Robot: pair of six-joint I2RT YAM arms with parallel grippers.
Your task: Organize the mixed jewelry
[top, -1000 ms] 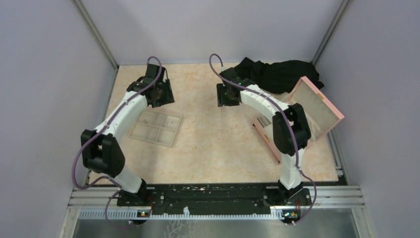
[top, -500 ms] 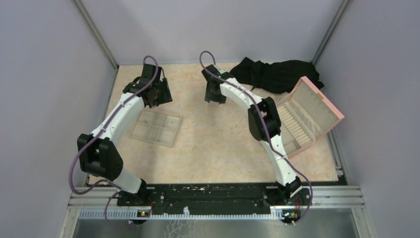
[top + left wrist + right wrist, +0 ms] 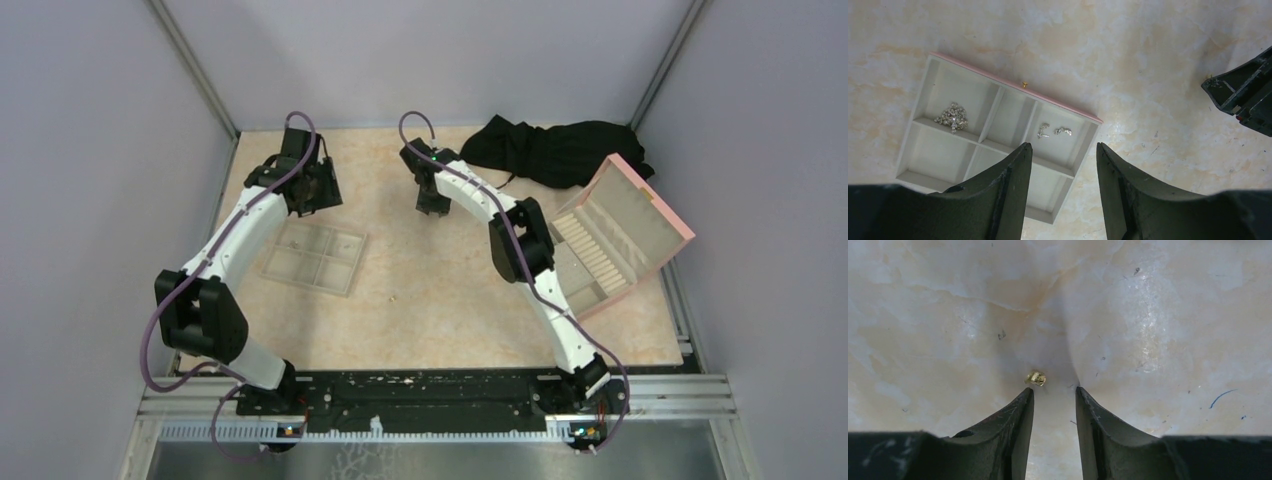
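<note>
My right gripper (image 3: pixel 1054 390) is open, low over the table, with a tiny gold piece (image 3: pixel 1035 378) lying just beyond its left fingertip. In the top view it (image 3: pixel 432 208) is at the far middle. My left gripper (image 3: pixel 1062 146) is open and empty, high above the grey six-compartment tray (image 3: pixel 928 80). The tray holds a silvery cluster (image 3: pixel 951 116) in one compartment and two small silvery pieces (image 3: pixel 1053 132) in another. A gold speck (image 3: pixel 1024 84) sits at the tray's far rim. In the top view the left gripper (image 3: pixel 312 190) hovers beyond the tray (image 3: pixel 355 265).
The pink hinged box (image 3: pixel 640 205) stands open at the right, beside the right arm's elbow. A black cloth (image 3: pixel 560 150) lies at the far right. A small speck (image 3: pixel 392 297) lies on the table near the middle. Grey walls enclose the table.
My right gripper has moved slightly left and down toward the table, uncovering more of the pink box. My left gripper has shifted slightly to the left.
</note>
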